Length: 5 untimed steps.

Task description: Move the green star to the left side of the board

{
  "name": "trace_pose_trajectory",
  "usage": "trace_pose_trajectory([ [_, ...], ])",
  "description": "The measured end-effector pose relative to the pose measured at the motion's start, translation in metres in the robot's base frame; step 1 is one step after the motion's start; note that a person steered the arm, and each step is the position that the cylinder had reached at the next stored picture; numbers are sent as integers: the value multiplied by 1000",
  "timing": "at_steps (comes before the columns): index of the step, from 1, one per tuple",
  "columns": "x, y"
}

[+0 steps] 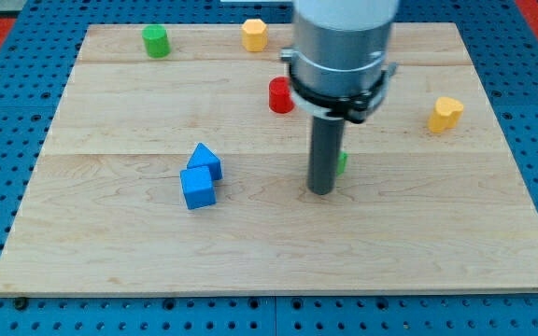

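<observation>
The green star point(342, 163) is almost wholly hidden behind my rod; only a small green sliver shows at the rod's right edge, right of the board's centre. My tip point(321, 190) rests on the board just in front of and to the left of that sliver, touching or nearly touching it. The star's shape cannot be made out.
A red cylinder point(280, 95) stands above-left of the rod. A blue triangular block point(205, 160) and a blue cube point(197, 188) sit together left of centre. A green cylinder point(156, 41) and a yellow block point(254, 35) are near the top edge. Another yellow block point(445, 114) is at the right.
</observation>
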State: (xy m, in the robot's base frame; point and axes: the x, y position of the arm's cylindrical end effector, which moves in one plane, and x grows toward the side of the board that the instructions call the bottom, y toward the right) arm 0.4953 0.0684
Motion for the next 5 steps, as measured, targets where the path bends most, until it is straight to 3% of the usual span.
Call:
trace_pose_trajectory([
  [1,-11,21],
  [3,-84,15],
  [4,-97,65],
  [5,-109,19],
])
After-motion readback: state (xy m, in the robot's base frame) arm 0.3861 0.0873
